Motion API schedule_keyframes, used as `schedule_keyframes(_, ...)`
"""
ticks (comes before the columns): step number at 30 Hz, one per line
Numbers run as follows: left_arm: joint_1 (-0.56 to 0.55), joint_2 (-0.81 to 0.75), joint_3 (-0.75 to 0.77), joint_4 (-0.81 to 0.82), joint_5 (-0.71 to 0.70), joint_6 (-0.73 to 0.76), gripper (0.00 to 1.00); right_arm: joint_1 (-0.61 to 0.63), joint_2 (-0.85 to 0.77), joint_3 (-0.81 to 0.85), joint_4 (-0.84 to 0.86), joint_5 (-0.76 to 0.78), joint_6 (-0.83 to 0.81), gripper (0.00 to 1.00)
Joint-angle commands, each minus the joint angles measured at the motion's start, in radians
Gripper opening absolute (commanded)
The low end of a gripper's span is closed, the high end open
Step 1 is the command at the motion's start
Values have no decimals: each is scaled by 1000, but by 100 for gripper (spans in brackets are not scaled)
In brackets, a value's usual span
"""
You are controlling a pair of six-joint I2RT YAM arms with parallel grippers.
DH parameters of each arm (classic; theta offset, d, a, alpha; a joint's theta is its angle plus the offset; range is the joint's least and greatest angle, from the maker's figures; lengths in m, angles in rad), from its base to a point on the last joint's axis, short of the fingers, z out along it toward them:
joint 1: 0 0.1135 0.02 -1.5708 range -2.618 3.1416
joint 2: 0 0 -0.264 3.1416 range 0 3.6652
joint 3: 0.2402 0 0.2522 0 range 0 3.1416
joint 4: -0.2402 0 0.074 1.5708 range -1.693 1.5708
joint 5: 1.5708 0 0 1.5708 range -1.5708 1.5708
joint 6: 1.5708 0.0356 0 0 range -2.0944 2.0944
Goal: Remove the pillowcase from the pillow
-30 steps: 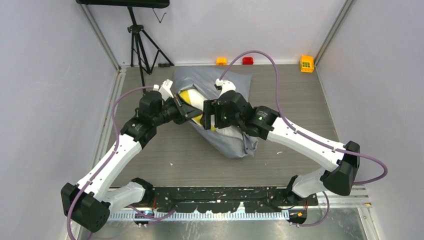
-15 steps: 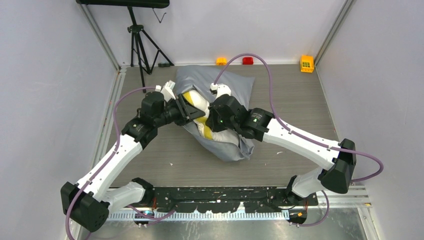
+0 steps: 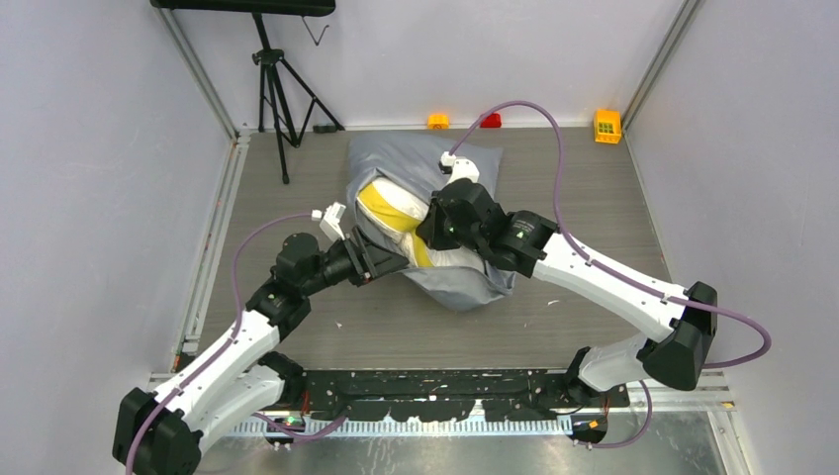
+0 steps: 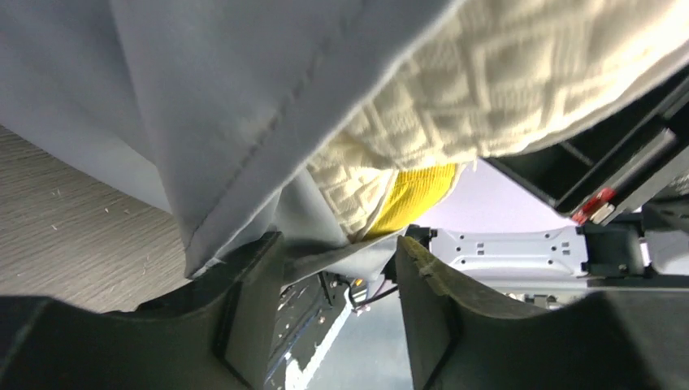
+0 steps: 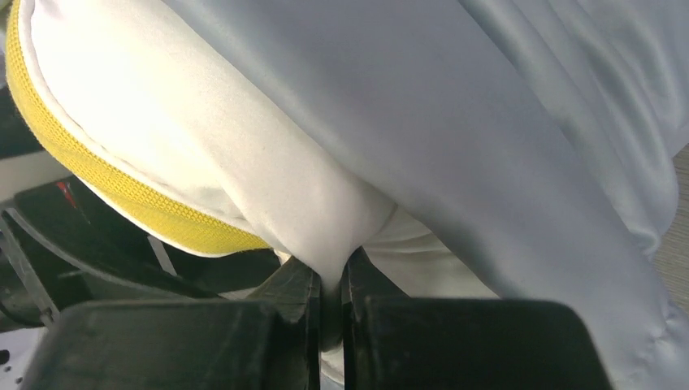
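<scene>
Pillowcase (image 3: 396, 158) grey-blue, wrinkled, mouth agape; pillow (image 3: 401, 211) white quilted, yellow edge exposed. My left gripper (image 4: 333, 252) gapes, hem in gap; right gripper (image 5: 329, 280) pinches pillow's white skin.

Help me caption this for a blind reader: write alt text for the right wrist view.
The right gripper, shut, pinches a fold of the white pillow at the bottom of the view. The pillow's yellow edge curves down the left side, and the grey-blue pillowcase drapes over the pillow across the upper right.
</scene>
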Motion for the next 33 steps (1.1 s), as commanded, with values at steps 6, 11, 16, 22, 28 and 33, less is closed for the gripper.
schedule_keyframes(6, -46, 77, -40, 136, 70, 70, 47, -17, -49, 78, 140, -6, 65, 0)
schedule_keyframes(11, -119, 235, 25, 88, 86, 137, 60, -21, -35, 113, 144, -30, 76, 0)
schedule_keyframes(16, -149, 364, 52, 85, 76, 150, 67, -23, -47, 109, 158, -40, 91, 0)
schedule_keyframes(22, -154, 479, 48, -53, -84, 166, 66, -34, -82, 128, 160, -35, 112, 0)
schedule_keyframes(28, -161, 594, -29, 140, -81, 104, 65, -46, -154, 136, 177, 34, 186, 0)
schedule_keyframes(33, -164, 624, -20, 82, -128, 122, 64, -55, -230, 102, 209, 84, 230, 0)
